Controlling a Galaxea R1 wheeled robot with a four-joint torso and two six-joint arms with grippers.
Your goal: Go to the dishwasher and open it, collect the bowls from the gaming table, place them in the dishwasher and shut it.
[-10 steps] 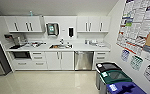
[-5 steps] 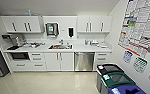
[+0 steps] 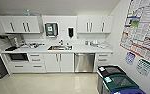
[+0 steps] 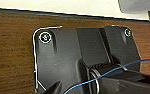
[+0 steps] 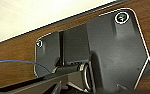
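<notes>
Below the white bench [image 3: 91,48], centre-right of the head frame, the dishwasher [image 3: 84,62] stands shut with its steel front facing the camera. Opening it, collecting the bowls and loading all appear to remain. Either end effector's opening: I cannot tell.

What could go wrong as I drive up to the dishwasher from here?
The bins stand on the floor to the right of the dishwasher, close to the line of approach; the base could clip them. The dishwasher door is shut and sits between white cabinet doors and drawers, so stopping off-centre may put an arm at the wrong handle. If the door folds down, stopping too close may block it.
</notes>
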